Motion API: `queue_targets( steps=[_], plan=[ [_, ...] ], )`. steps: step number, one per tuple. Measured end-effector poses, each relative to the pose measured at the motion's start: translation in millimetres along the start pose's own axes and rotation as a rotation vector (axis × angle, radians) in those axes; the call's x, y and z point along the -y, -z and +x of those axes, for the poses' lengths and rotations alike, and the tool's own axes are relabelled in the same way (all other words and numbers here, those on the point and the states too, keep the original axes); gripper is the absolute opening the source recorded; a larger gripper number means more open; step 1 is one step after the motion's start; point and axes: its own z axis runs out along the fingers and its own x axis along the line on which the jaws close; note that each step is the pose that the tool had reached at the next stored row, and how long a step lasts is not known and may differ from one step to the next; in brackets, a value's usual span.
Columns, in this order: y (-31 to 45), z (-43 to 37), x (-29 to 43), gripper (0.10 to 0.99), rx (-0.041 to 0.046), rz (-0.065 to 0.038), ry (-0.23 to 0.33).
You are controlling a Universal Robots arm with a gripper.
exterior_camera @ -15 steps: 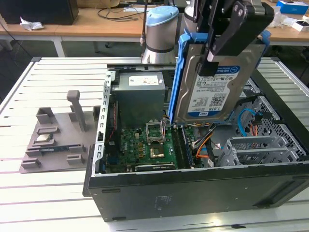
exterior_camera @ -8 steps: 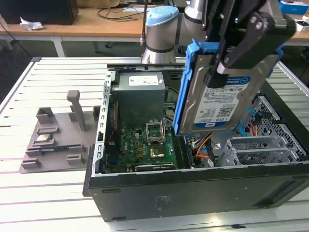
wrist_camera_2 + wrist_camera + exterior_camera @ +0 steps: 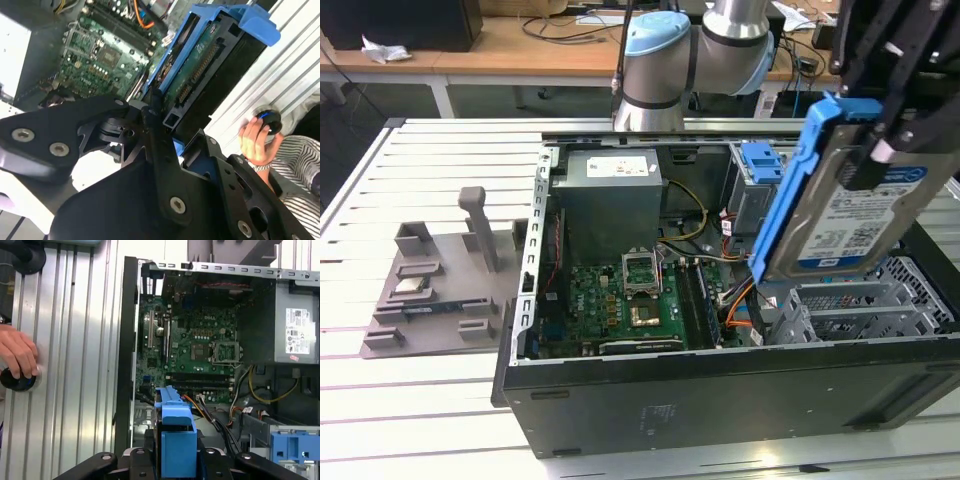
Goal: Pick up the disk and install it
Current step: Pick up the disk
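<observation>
The disk [image 3: 860, 215]: is hanging tilted in the air at the exterior view's right, over the open computer case and not yet sitting in any bay.
Stand [image 3: 430, 285]: a grey moulded piece is lying on the slatted counter [image 3: 410, 400] at the exterior view's left, right beside the case.
Computer case [image 3: 650, 410]: is lying with its side panel off, showing the green main board [image 3: 630, 300] and the grey power box [image 3: 610, 190].
Blue latch [image 3: 760, 165]: is standing inside the case, near the disk's raised edge.
Drive cage [image 3: 880, 300]: perforated metal is sitting below the disk.
Tool [image 3: 885, 150]: is clenching the disk across its broad faces; in the exterior view a black finger [image 3: 150, 120] is pressing against the label side.
Hand [image 3: 255, 142]: a person's hand is resting on a round black knob on the counter beside the case.
Handling: probably stiff, dense and slick on its metal faces. The bare circuit board underneath is looking fragile, so the plastic frame's edges are likely the safest hold.
</observation>
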Motion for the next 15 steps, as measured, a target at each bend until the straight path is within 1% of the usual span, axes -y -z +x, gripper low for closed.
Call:
queue_targets(
  steps=[1,4,6,7,8,10,11,12,15],
  plan=[
    [-0.7,0.3,5.9,0.369,0.0,0.0,-0.001],
    [-3.7,0.9,15.8,0.369,0.0015,0.0,-0.014],
    [-4.7,0.8,23.9,0.369,0.0018,0.001,-0.02],
    [-5.2,0.3,29.1,0.369,0.002,0.0,-0.02],
    [-6.5,-1.3,38.8,0.369,0.002,0.0,-0.021],
    [-8.1,-4.2,49.0,0.369,0.0018,-0.001,-0.021],
    [-9.6,-6.2,56.6,0.369,0.0017,-0.002,-0.021],
    [-10.7,-7.0,66.2,0.369,0.0013,-0.003,-0.021],
    [-10.7,-6.9,66.8,0.369,0.0013,-0.003,-0.021]
  ],
)
